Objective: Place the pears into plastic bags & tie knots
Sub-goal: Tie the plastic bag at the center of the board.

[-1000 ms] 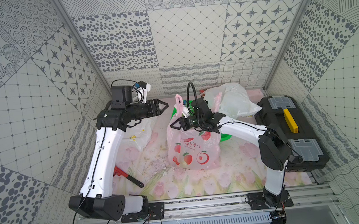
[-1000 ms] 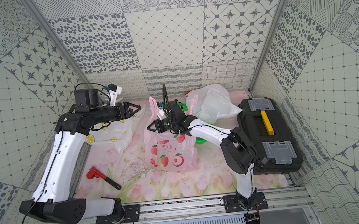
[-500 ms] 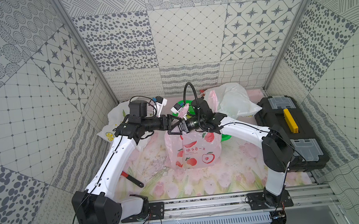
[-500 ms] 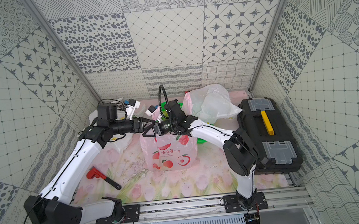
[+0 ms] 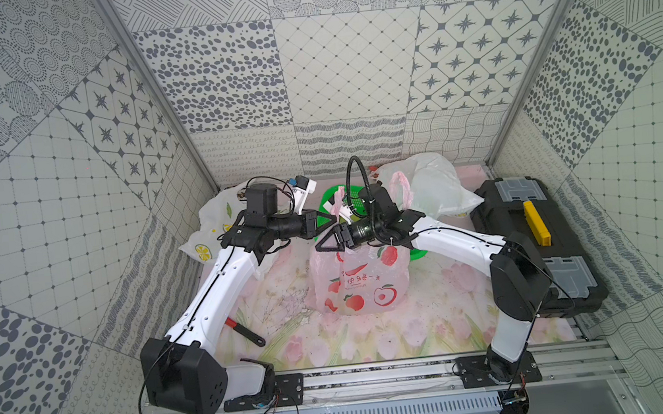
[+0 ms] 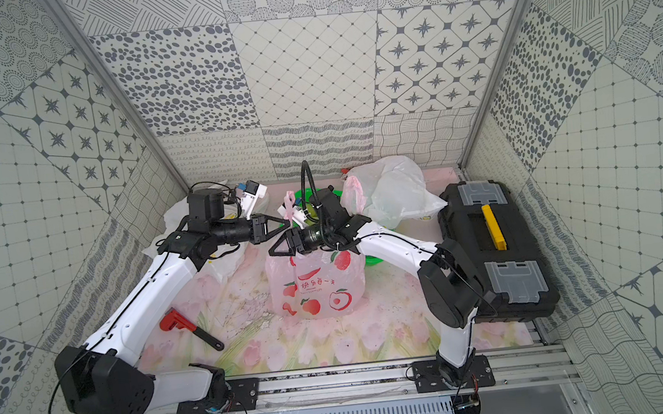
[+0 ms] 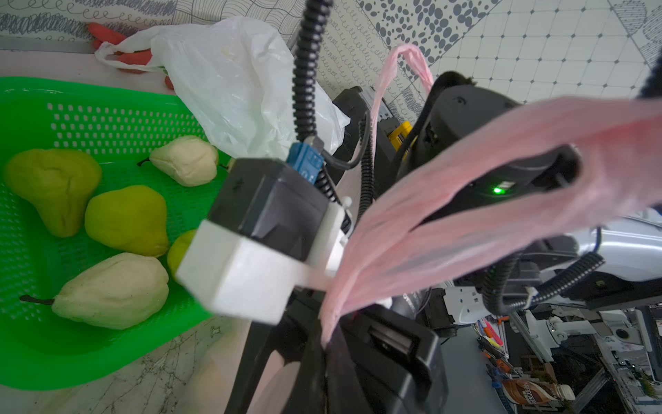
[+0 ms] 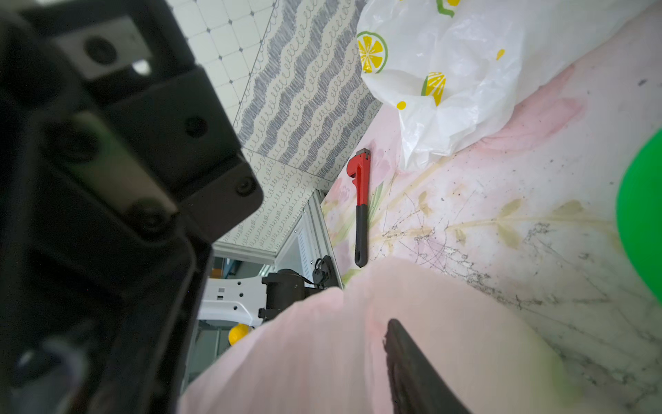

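The pink plastic bag (image 5: pixel 360 288) (image 6: pixel 319 292) with red fruit prints stands mid-table. My left gripper (image 5: pixel 337 215) (image 6: pixel 288 224) (image 7: pixel 324 344) is shut on one of its handles (image 7: pixel 447 229), which stands up above the jaws. Just below it, my right gripper (image 5: pixel 326 239) (image 6: pixel 280 244) stands open at the bag's mouth. Pink plastic drapes over its one visible finger (image 8: pixel 412 365). Several pears (image 7: pixel 125 218) (image 7: pixel 111 290), green and cream, lie in the green basket (image 7: pixel 107 118) behind the bag. The lemon-print bag (image 5: pixel 211 223) (image 8: pixel 447 71) lies back left, the plain white bag (image 5: pixel 432 190) (image 7: pixel 233 82) back right.
A black toolbox (image 5: pixel 532 238) (image 6: pixel 495 242) with a yellow handle fills the right side. A red wrench (image 5: pixel 246 332) (image 6: pixel 188 329) (image 8: pixel 361 200) lies front left on the floral mat. Both grippers crowd together over the pink bag.
My left arm swung right from the lemon bag side to the pink bag's handle and shut on it. My right gripper, shut before, has opened.
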### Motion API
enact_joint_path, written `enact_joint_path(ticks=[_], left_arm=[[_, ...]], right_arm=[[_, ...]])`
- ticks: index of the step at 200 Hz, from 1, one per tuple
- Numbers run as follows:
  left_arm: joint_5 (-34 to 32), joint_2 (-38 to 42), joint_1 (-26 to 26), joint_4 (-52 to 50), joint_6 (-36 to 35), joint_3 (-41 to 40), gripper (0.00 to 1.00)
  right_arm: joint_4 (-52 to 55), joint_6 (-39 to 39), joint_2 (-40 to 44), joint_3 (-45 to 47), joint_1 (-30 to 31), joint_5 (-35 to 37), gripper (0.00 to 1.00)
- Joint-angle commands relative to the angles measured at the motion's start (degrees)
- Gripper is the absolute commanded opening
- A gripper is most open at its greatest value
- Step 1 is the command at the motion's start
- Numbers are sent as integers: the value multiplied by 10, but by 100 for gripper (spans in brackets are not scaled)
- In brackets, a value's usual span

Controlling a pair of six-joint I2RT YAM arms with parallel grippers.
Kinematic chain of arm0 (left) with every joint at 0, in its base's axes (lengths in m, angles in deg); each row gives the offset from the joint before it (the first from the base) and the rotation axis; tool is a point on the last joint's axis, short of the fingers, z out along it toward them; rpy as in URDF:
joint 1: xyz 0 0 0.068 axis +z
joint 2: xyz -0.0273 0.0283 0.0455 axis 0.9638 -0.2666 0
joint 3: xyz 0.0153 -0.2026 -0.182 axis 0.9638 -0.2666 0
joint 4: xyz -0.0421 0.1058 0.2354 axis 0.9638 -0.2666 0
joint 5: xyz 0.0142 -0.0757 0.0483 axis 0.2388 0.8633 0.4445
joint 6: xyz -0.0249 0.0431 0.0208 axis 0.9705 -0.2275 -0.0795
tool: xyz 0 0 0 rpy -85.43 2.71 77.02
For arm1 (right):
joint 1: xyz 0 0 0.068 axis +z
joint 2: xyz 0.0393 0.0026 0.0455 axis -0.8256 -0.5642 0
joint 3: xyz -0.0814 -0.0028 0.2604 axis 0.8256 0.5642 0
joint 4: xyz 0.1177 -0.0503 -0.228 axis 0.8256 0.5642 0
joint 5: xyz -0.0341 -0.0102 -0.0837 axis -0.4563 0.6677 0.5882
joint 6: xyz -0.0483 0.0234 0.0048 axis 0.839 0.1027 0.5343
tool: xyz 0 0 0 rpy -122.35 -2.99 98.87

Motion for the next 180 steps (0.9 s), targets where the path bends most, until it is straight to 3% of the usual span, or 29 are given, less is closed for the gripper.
enact_joint_path(ticks=[1,35,60,102,147,165,180], left_arm=[[4,-3,12,11,4,-6,0],[16,1,18,23,20,-12,0],[20,-2,18,21,22,-11,0],[21,1,15,17,21,-13,0],[24,2,8,10,17,-4,0],[24,5,8,10,15,-1,0],[25,7,7,10,15,-2,0]], right_arm=[[10,-2,64,15,-20,47,63],[96,30,110,0,-25,138,77],[111,23,134,-30,-25,211,78],[155,38,99,-127,-18,292,77],[177,61,24,-218,-2,290,68],[169,61,14,-224,2,291,59],[148,51,17,-214,2,291,43]])
